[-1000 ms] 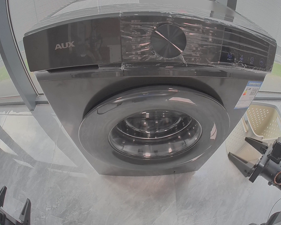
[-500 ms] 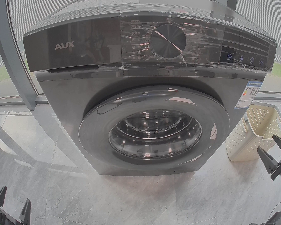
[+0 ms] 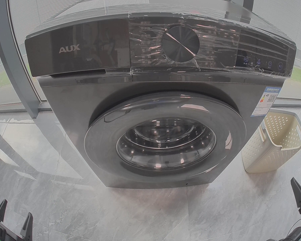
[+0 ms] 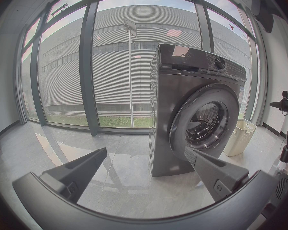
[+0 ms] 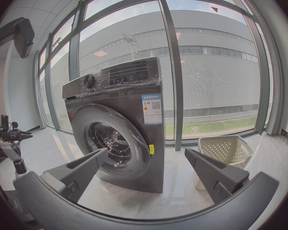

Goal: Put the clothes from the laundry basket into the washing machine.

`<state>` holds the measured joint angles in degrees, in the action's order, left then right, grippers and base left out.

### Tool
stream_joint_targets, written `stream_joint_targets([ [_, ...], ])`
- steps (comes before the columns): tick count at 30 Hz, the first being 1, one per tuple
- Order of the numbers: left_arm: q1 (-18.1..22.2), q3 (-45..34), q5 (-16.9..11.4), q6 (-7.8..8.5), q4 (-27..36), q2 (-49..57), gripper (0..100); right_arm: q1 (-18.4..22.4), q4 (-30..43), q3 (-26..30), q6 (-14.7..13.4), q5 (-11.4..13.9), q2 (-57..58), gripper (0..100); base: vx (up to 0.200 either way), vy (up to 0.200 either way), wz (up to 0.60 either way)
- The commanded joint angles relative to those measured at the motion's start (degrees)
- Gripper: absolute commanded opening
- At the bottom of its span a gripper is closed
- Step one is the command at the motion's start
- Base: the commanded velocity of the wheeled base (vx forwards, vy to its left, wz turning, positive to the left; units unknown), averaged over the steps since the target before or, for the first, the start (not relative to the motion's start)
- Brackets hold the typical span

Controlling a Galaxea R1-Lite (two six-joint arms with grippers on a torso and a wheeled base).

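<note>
Bright daylight pours through the windows (image 4: 112, 64) at twelve o'clock, behind the washing machine (image 3: 77, 97); its door (image 3: 165, 144) and the floor (image 3: 57, 191) glint; straight lines bow toward the edges.

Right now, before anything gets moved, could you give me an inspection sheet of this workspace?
Surface: glossy grey tiled floor.
Job's things: washing machine, its round door shut; cream laundry basket on the floor to the machine's right, no clothes visible in it.
Clutter: nothing seen.
Grippers: left gripper open, empty, low on the left; right gripper open, empty, low on the right, short of the basket.
Cables: one thin lead low at the robot's right.
Surroundings: tall windows, with a grey building and grass outside.
</note>
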<state>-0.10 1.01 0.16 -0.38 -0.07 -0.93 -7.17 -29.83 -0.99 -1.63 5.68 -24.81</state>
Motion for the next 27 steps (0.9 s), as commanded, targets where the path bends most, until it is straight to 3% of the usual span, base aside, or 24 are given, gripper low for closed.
stream_joint_targets([
  [1,0.01,-0.92,0.11,-0.15,-0.01,0.93,100,4.88,9.18,0.9,0.23,2.14,15.84,100,0.0,0.0,0.0],
  [11,0.01,-0.92,0.11,-0.5,-0.01,0.93,100,6.82,23.24,0.99,-0.04,1.79,24.81,100,0.0,0.0,0.0],
  [19,0.01,-0.84,0.11,-0.76,-0.01,0.93,100,6.99,28.69,0.99,0.14,-5.24,24.81,100,0.0,0.0,0.0],
  [27,0.01,-0.84,0.11,-0.85,-0.01,0.93,100,6.9,29.65,0.99,0.58,-5.42,24.81,100,0.0,0.0,0.0],
])
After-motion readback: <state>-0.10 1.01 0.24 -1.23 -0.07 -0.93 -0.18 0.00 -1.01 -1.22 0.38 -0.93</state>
